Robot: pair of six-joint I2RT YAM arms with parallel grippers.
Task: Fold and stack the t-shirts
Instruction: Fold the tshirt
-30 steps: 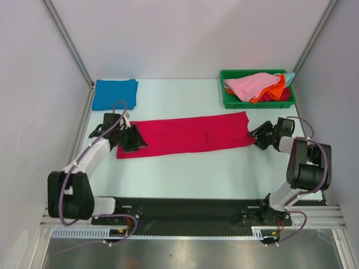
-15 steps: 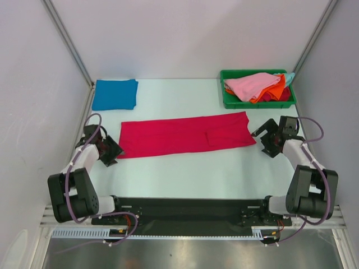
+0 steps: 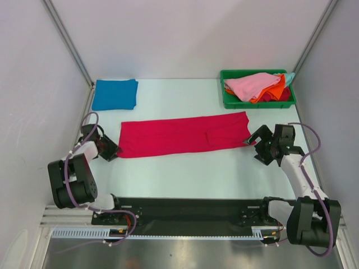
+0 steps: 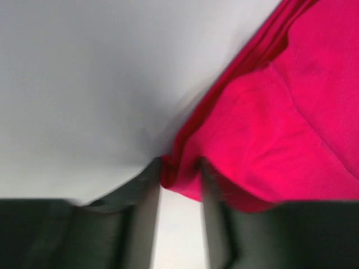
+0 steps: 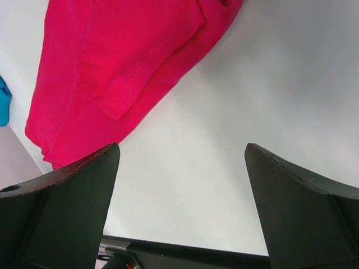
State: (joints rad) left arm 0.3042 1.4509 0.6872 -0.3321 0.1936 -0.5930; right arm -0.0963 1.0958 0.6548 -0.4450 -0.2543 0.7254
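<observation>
The left gripper [image 4: 178,171] stands narrow, closing around the near left corner of the crimson shirt [image 3: 185,134]. The right gripper [image 5: 180,147], wide and holding nothing, hovers just off that shirt's right end. The crimson shirt lies flat in a long band. A folded blue shirt [image 3: 115,94] lies beyond its left end, and a green bin [image 3: 255,104] with a pink shirt [image 3: 252,85] on top lies beyond its right.

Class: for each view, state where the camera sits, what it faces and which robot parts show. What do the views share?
Top external: above, behind the arm bases, looking down at the table; both arms, left hand, right hand show.
Left wrist: on the left arm, low, facing the crimson t-shirt, its corner between two fingers.
Right wrist: on the right arm, facing table and shirt; wide-open fingers show.
Shared: the crimson t-shirt.
</observation>
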